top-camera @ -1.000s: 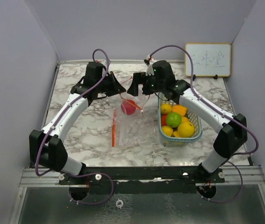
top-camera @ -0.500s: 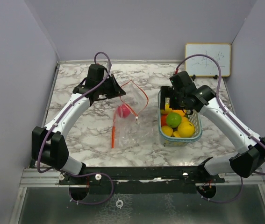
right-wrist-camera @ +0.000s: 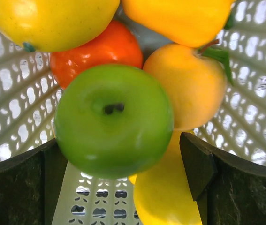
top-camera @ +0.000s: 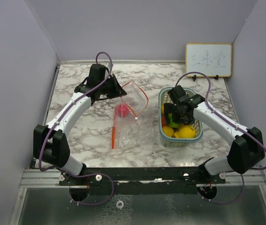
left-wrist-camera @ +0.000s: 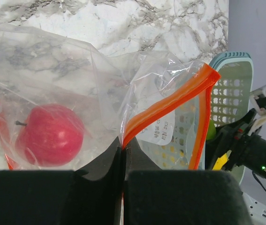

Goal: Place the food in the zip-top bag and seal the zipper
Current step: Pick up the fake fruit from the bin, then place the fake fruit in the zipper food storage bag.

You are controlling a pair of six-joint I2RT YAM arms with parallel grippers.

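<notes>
marble-patterned table [top-camera: 95, 140] carries a clear zip-top bag [top-camera: 133, 125] near its middle, with a pale green mesh basket [top-camera: 201, 131] just to the right of it. the left gripper [left-wrist-camera: 123, 152] has its jaws pressed together on the bag's orange zipper strip [left-wrist-camera: 165, 105]. it holds that edge up off the table, so the mouth gapes toward the basket. one red-pink fruit [left-wrist-camera: 50, 135] lies inside the bag, down against the plastic on the table side.

the right gripper [right-wrist-camera: 118, 143] is down inside the basket with its jaws spread wide. one finger sits on each side of a green fruit [right-wrist-camera: 114, 126], which has its stem dimple facing the wrist camera. the right-hand finger [right-wrist-camera: 201, 171] stands a little apart from the fruit, and i cannot tell whether the left one touches it. the claw has nothing clamped.

around the green fruit the basket holds a red-orange fruit [right-wrist-camera: 97, 49], a yellow-orange fruit [right-wrist-camera: 191, 84] with a small leaf, and yellow fruits [right-wrist-camera: 48, 21] above and below. all of them are packed touching one another.

a whiteboard [top-camera: 208, 59] leans at the far right corner of the table.
</notes>
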